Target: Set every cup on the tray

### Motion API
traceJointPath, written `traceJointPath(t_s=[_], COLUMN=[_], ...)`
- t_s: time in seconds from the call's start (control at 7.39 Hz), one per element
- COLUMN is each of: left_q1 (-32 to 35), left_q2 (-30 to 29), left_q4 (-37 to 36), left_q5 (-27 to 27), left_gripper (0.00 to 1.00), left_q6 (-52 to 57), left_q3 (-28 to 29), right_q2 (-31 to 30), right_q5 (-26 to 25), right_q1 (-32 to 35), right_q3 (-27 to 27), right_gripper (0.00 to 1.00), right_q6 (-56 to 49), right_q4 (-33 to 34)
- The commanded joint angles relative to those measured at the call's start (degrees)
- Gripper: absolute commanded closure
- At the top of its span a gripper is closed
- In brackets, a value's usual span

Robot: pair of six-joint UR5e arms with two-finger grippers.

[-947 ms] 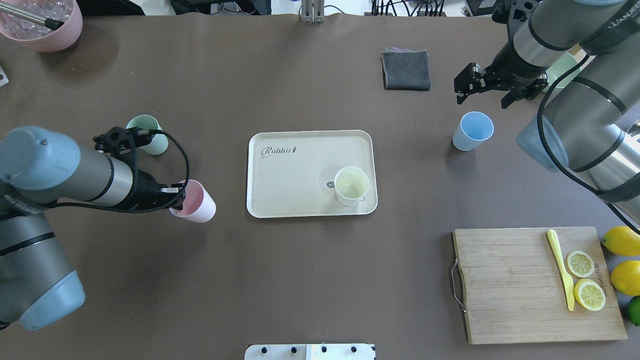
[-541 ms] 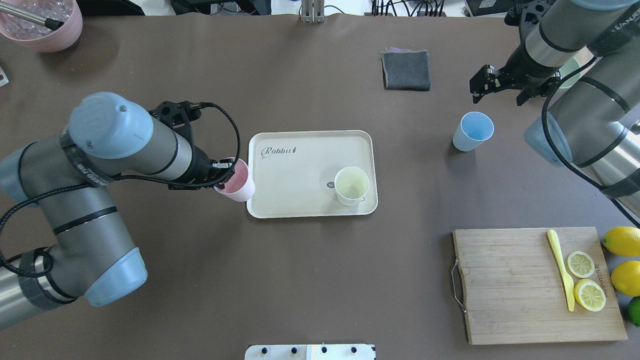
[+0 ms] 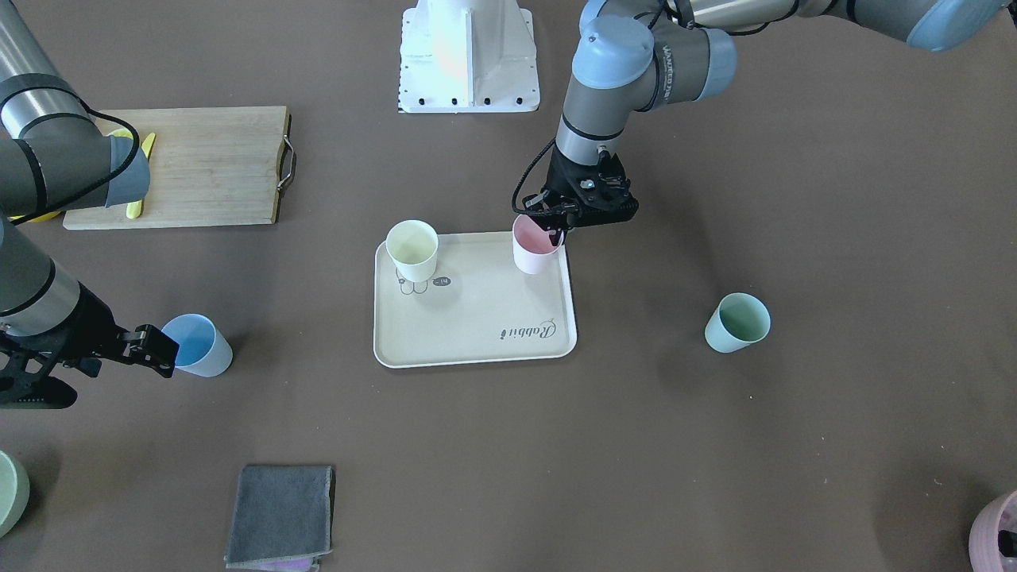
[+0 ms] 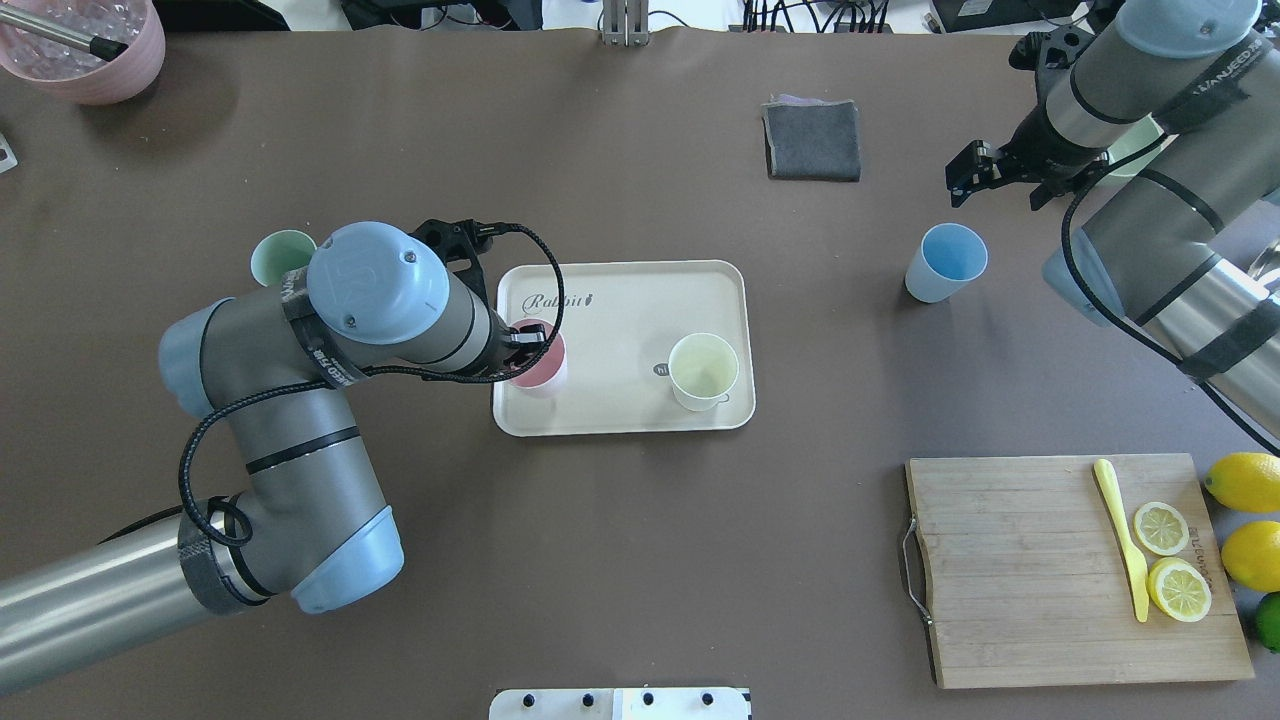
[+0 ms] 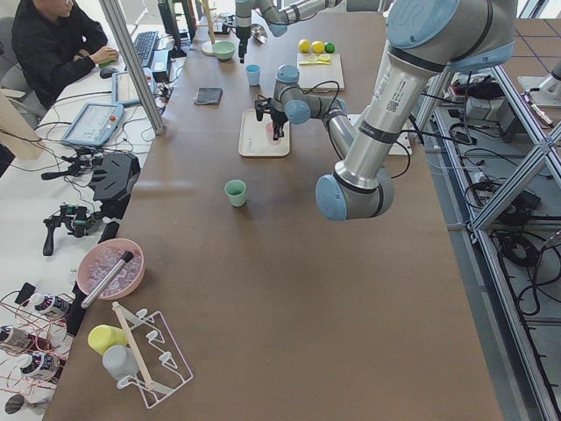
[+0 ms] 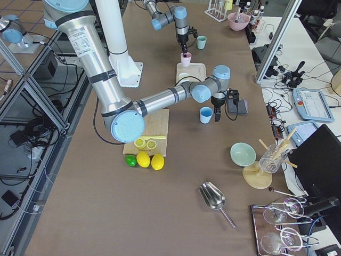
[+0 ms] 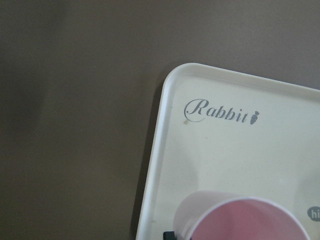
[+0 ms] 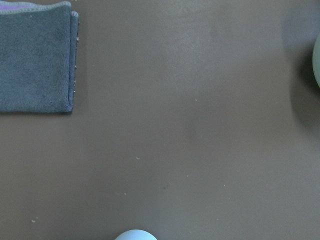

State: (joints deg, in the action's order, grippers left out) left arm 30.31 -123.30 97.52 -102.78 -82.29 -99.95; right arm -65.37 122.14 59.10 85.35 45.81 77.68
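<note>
The cream tray (image 4: 620, 300) lies mid-table, also in the front view (image 3: 477, 326). The pale yellow cup (image 4: 703, 370) stands on its right part. My left gripper (image 4: 522, 345) is shut on the rim of the pale pink cup (image 4: 540, 368) and holds it upright over the tray's left end (image 3: 534, 248); I cannot tell whether it touches. The left wrist view shows its rim (image 7: 245, 220) below the "Rabbit" script. The mint green cup (image 4: 280, 255) stands left of the tray. The light blue cup (image 4: 945, 262) stands to the right. My right gripper (image 4: 1000, 192) is open and empty, beyond the blue cup.
A folded grey cloth (image 4: 812, 140) lies at the back. A wooden cutting board (image 4: 1040, 590) with a yellow knife and lemon slices is front right, with lemons (image 4: 1245, 480) beside it. A mauve pot (image 4: 85, 55) is at the back left. A pale green bowl (image 3: 8, 492) sits behind my right arm.
My left arm carried the pink cup to the right, from the table to over the tray's left end. My right gripper came down near the blue cup.
</note>
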Motion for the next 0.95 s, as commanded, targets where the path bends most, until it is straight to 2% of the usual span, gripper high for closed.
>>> traceJointPath(t_s=[0.0,0.27,0.41,0.54,0.81], left_q1=[-0.95,-1.04,-1.04,-1.04,-0.78], left_q2=[-0.10,0.08,-0.01,-0.18,-0.19], left_q4=[1.09,2.06,2.06,2.06,1.63], left_q5=[0.91,0.92,0.83,0.83,0.48], left_gripper=[1.00,1.00,0.70,0.05,0.03], left_q6=[0.03,0.03,0.03,0.03,0.11], left_q3=[2.55,2.39,2.39,1.95,-1.20], right_q2=[-0.28,-1.07,-1.59,-2.12,-2.30], right_q5=[0.29,0.81,0.82,0.73,0.82], right_q1=[-0.12,-0.39,-0.82,-1.18,-1.70], right_q3=[0.26,0.61,0.70,0.96,0.96], right_gripper=[0.00,0.00,0.00,0.00,0.00], right_q6=[0.07,0.15,0.33,0.68,0.68], right_q4=[-0.08,-0.08,-0.08,-0.08,-0.08])
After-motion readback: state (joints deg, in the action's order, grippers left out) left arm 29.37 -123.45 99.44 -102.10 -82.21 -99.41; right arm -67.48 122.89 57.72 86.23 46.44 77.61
